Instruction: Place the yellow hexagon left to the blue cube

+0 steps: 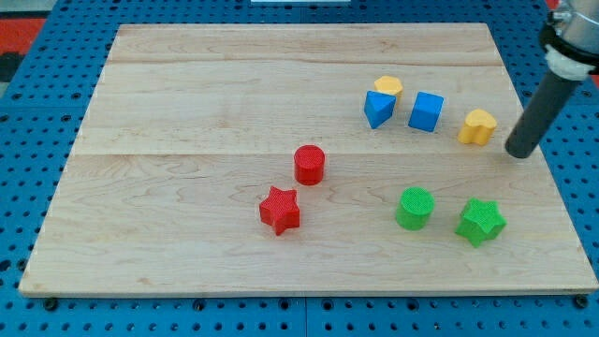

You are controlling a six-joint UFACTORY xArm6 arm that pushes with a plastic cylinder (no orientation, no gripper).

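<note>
The yellow hexagon [388,87] sits at the view's upper right, touching the top of a blue triangular block [378,109]. The blue cube [426,111] stands just right of that triangular block. A yellow heart-shaped block [477,126] lies right of the cube. My tip [518,153] is at the board's right side, a little right of and below the yellow heart, apart from it. It touches no block.
A red cylinder [310,164] and a red star [280,210] lie near the board's middle. A green cylinder [415,208] and a green star [481,221] lie at the lower right. The wooden board [187,140] rests on a blue pegboard.
</note>
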